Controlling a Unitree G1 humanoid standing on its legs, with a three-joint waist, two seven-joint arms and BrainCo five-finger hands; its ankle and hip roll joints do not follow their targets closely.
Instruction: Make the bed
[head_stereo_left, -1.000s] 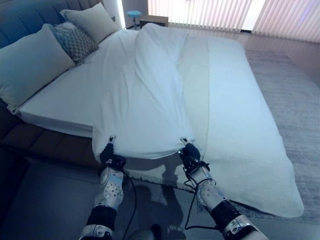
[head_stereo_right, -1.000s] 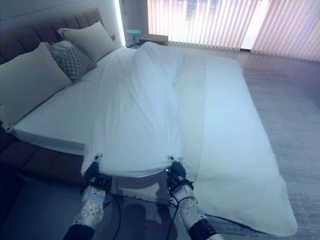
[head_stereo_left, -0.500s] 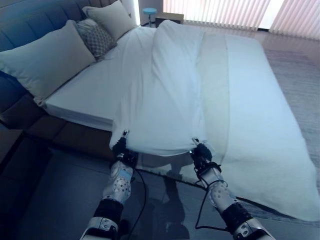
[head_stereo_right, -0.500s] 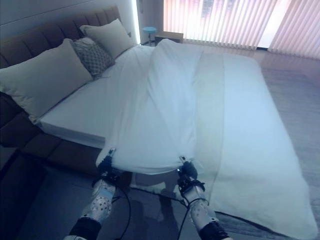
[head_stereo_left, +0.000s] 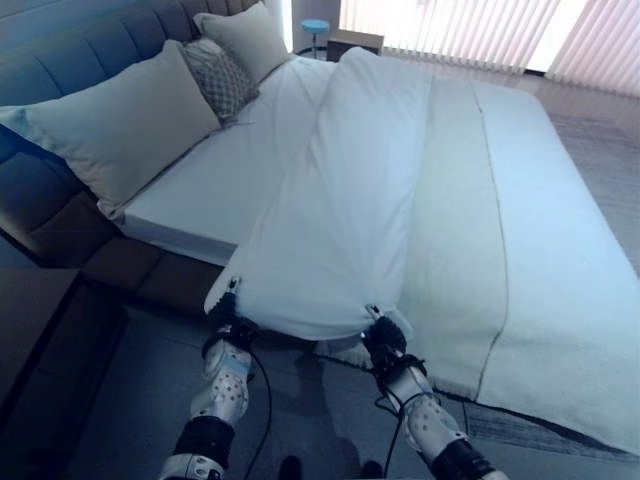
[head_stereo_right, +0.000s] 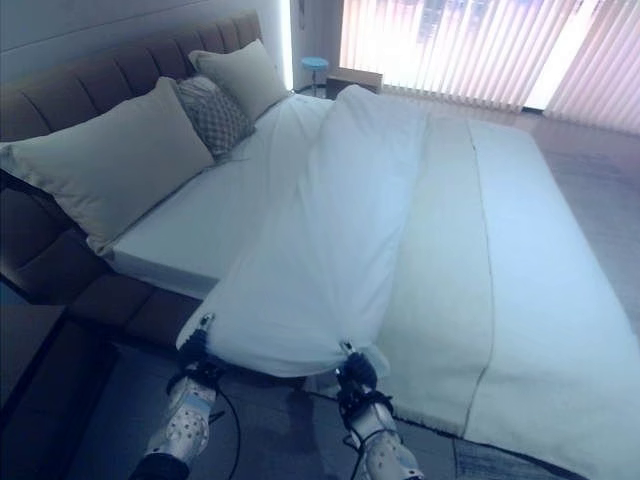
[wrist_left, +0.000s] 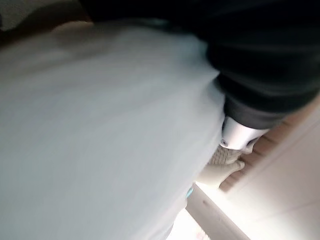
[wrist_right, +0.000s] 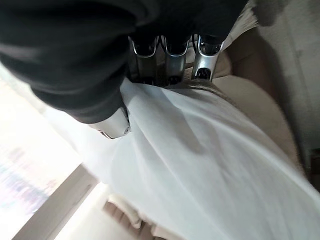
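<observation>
Lay folded over mid-bed (head_stereo_left: 180, 190): white duvet (head_stereo_left: 350, 200), near edge lifted off the side. Clamped on its two corners: left hand (head_stereo_left: 228, 322), right hand (head_stereo_left: 383, 335). At headboard (head_stereo_left: 60, 50): pillows (head_stereo_left: 125, 125). Beyond: stool (head_stereo_left: 315, 26).

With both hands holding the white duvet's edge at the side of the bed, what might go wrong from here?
1. The left hand and right hand pinch only small bits of the white duvet, so its edge may slip free.
2. The duvet lies folded over itself down the middle; an uneven pull could leave it bunched or skewed.
3. Pulled headward, it might knock the large pale pillow.
</observation>
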